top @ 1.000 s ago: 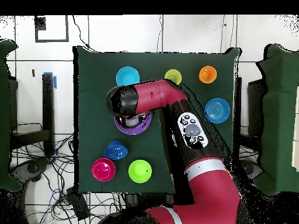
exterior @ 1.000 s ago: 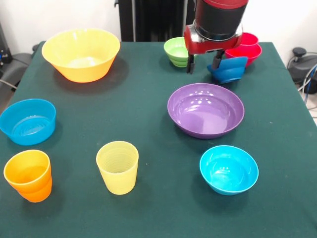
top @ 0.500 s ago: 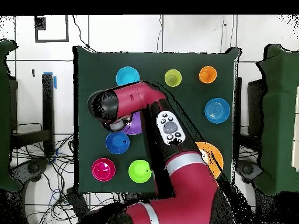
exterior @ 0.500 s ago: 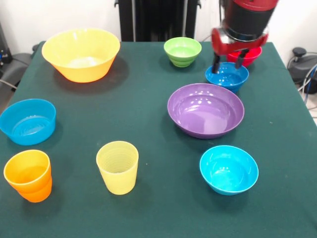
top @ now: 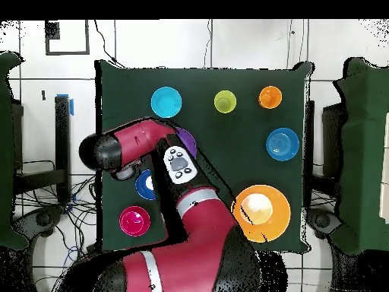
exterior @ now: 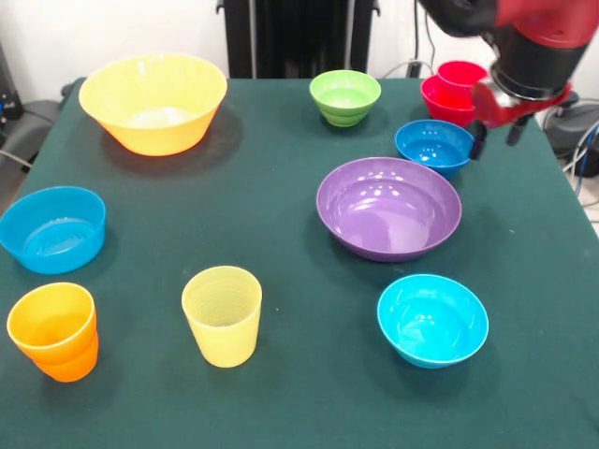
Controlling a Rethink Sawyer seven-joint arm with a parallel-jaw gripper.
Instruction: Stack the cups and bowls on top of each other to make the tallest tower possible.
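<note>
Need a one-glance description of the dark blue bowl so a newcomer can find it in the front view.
Start at the wide purple bowl, the largest thing on that half of the green table. Just behind it, towards the red cup-in-bowl stack, sits the dark blue bowl, upright and empty. It is deeper blue than the cyan bowl, and the gripper hangs at its side.

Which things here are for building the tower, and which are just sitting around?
For the tower:
red cup in red bowl
dark blue bowl
purple bowl
cyan bowl
green bowl
big yellow-orange bowl
light blue bowl
orange cup
yellow cup

Just around:
green tablecloth
cables
</note>
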